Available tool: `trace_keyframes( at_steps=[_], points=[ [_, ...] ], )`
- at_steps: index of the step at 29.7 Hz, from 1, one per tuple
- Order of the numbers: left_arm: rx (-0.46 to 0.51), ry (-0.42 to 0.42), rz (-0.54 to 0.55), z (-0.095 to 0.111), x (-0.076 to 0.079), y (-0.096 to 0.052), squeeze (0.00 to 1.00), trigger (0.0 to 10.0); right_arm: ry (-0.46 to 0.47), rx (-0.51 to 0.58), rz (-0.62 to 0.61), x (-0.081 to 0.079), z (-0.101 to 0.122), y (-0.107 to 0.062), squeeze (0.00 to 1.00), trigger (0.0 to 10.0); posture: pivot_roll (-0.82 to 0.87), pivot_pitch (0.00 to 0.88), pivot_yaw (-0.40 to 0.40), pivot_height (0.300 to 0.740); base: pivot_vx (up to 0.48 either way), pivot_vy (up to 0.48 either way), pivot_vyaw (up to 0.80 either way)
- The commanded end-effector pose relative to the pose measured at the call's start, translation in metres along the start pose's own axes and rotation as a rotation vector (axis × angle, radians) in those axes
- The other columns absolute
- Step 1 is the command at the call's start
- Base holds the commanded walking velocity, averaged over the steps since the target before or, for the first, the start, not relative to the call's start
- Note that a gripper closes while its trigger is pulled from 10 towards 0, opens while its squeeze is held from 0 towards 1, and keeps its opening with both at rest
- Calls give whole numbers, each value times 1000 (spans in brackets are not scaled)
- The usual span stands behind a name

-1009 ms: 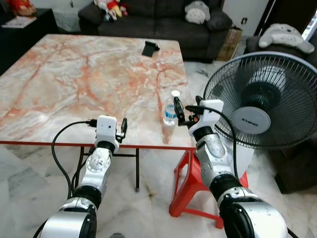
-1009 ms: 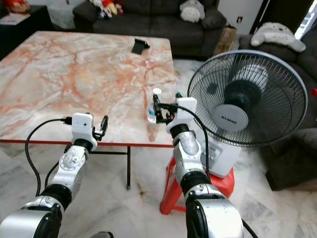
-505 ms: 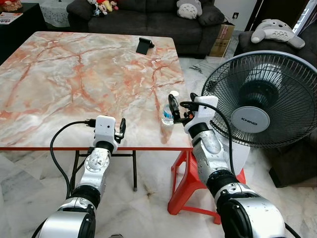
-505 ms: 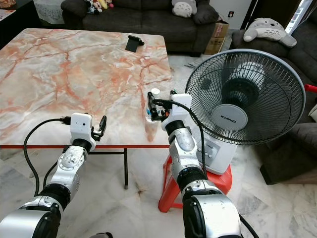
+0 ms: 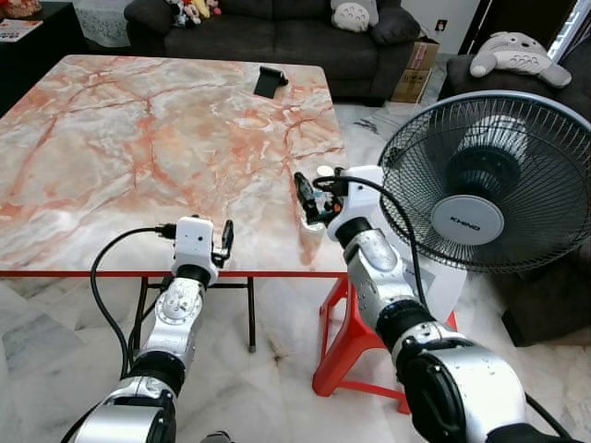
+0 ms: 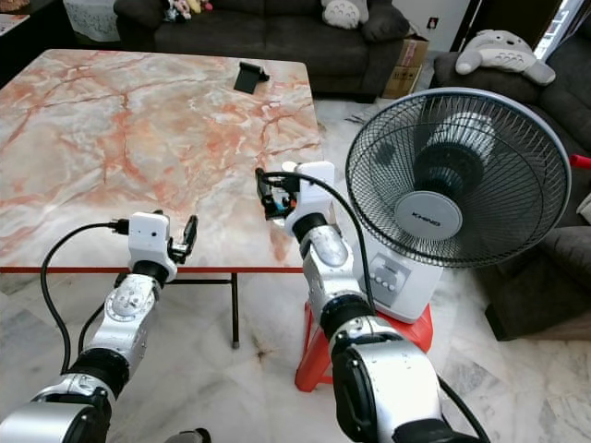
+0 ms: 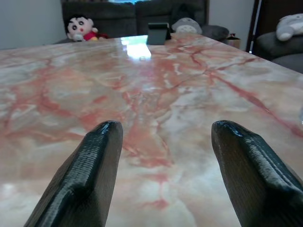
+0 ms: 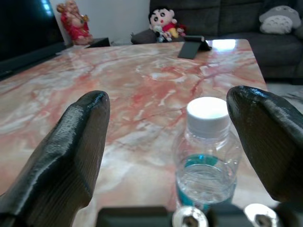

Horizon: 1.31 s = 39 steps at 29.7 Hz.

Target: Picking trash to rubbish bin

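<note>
Right gripper: one, raised at the near right corner of the table, two black fingers spread wide, nothing clamped. Between those fingers, untouched on either side: one clear plastic bottle, upright on the tabletop, white cap on, blue label band, a little water inside; largely hidden behind the gripper in the head views, white cap just visible. Left gripper: one, held level at the near edge of the table, two fingers wide apart, empty, only bare marble ahead. Table: one, pink-veined marble top with red edge trim and dark folding legs. Far end of table: one small black stand. Just right of the right arm: one standing fan with black grille, set on one red stool. Beyond the table: one dark sofa carrying several soft toys, count uncertain. Floor: pale marble tile.
</note>
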<state>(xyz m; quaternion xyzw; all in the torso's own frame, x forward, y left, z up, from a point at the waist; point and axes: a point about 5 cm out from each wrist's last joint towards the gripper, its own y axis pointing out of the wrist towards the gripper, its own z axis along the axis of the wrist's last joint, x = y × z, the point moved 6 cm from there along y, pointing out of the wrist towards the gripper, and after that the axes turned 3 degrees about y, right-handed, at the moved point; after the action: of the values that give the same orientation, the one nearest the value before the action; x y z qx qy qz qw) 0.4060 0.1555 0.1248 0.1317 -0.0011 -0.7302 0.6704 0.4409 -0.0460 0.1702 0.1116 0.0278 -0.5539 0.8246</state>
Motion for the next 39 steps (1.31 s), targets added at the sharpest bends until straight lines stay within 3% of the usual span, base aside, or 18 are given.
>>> trace_keyframes(
  at_steps=[1,5,9,22,36,37,38,39],
  points=[
    [16,-3,-19,7,2,3,0,10000,-27,-12,-7,2,5,4,0,10000,183,136,-93,740,0,0,0],
    [71,35,-40,31,-2,17,0,10000,-33,-1,-22,5,17,11,0,10000,200,165,-94,740,0,0,0],
    [93,56,-59,40,-2,19,0,10000,-37,7,-26,6,21,12,0,10000,207,184,-88,740,0,0,0],
    [97,52,-88,46,6,10,0,10000,-26,-8,-55,9,17,11,0,10000,227,218,-73,740,0,0,0],
    [74,34,-100,45,13,2,0,10000,-10,33,-40,3,35,19,0,10000,230,206,-80,740,0,0,0],
    [71,33,-102,45,14,1,0,10000,-14,32,-38,2,35,19,0,3686,230,207,-82,740,0,0,0],
    [68,32,-103,45,14,0,0,10000,-17,31,-34,2,35,19,0,0,232,207,-83,740,0,0,0],
    [66,33,-105,45,15,0,0,10000,-18,31,-33,2,34,19,0,0,232,207,-83,740,0,0,0]
  ],
)
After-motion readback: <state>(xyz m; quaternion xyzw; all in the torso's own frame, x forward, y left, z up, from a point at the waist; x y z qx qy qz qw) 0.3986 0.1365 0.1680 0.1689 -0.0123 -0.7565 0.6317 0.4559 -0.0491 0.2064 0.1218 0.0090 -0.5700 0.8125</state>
